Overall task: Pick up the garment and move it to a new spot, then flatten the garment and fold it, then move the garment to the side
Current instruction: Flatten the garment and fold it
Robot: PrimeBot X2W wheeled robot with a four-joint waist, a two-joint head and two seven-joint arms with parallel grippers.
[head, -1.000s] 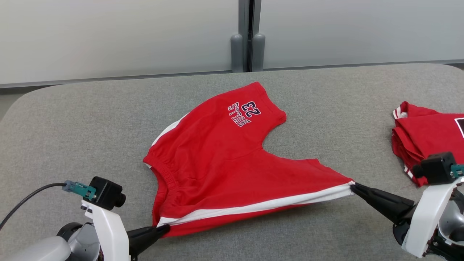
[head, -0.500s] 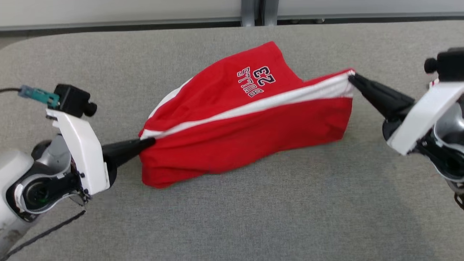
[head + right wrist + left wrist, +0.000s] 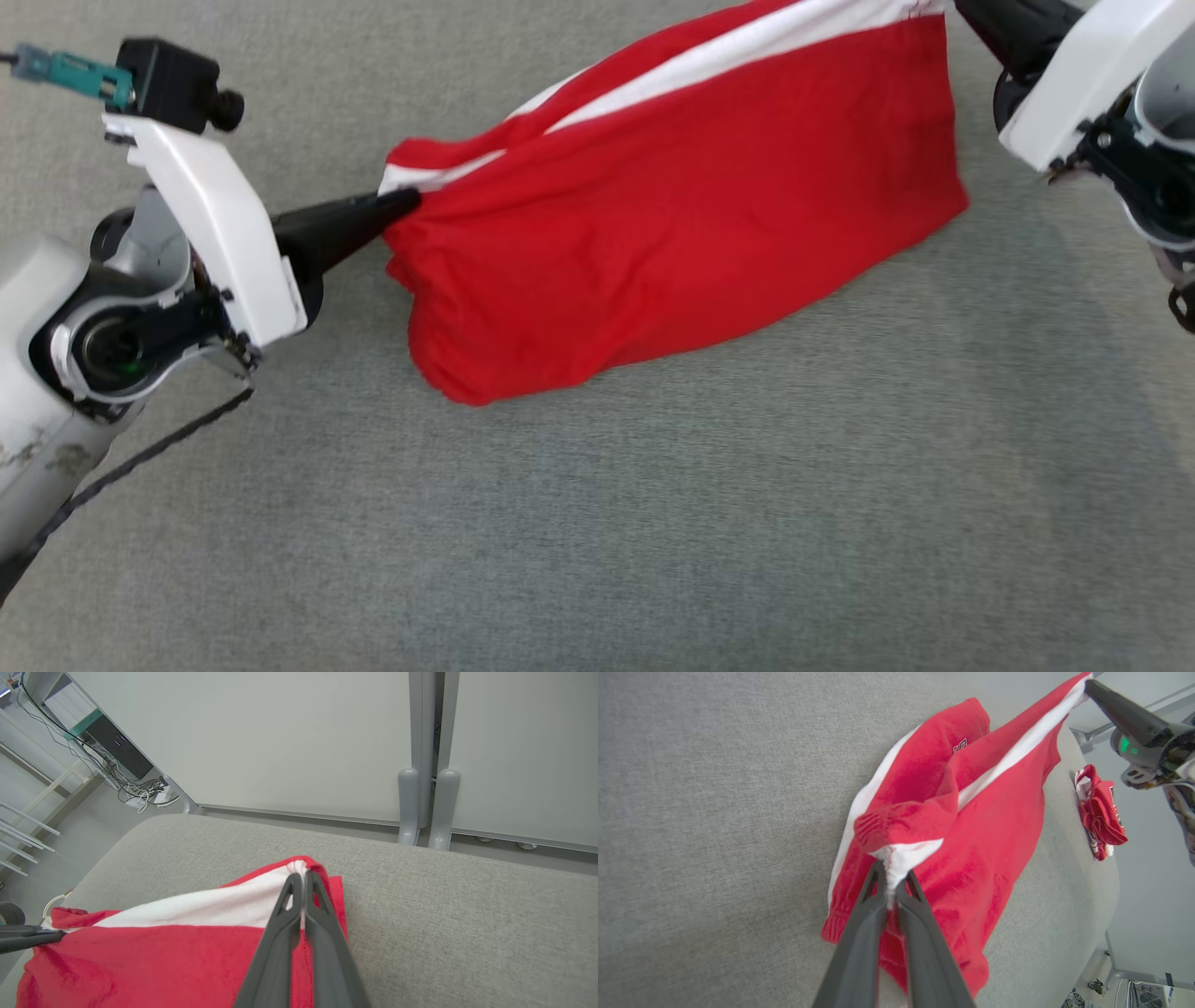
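Grey woven fabric covers the tabletop [image 3: 653,523]. At the left of the head view, the left claw [image 3: 403,200] is pinched tight on the waistband end of the garment [image 3: 672,215], right where its white stripe [image 3: 747,47] runs out. The left wrist view backs that up: both fingers [image 3: 858,933] are squeezed together with a little wad of white hem stuck between the tips. The garment is a pair of red shorts, strung across the upper middle of the head view between the two claws. The top edge is lifted and pulled fairly straight along the stripe, and the plain red part below hangs in a loose sag. From the left wrist view the far leg is lying on the tabletop, with a scrap of printed lettering peeking out, so it's only partly off the surface. Moving right, the right claw [image 3: 301,877] comes in at the upper right corner of the head view and is clamped on the other end of the stripe. Its own wrist view shows the fingers closed on that white corner, with pale wall panels [image 3: 280,742] behind the tabletop. At the far right of the left wrist view there's a folded red bundle [image 3: 1101,812] sitting near the tabletop's edge, well apart from the shorts.
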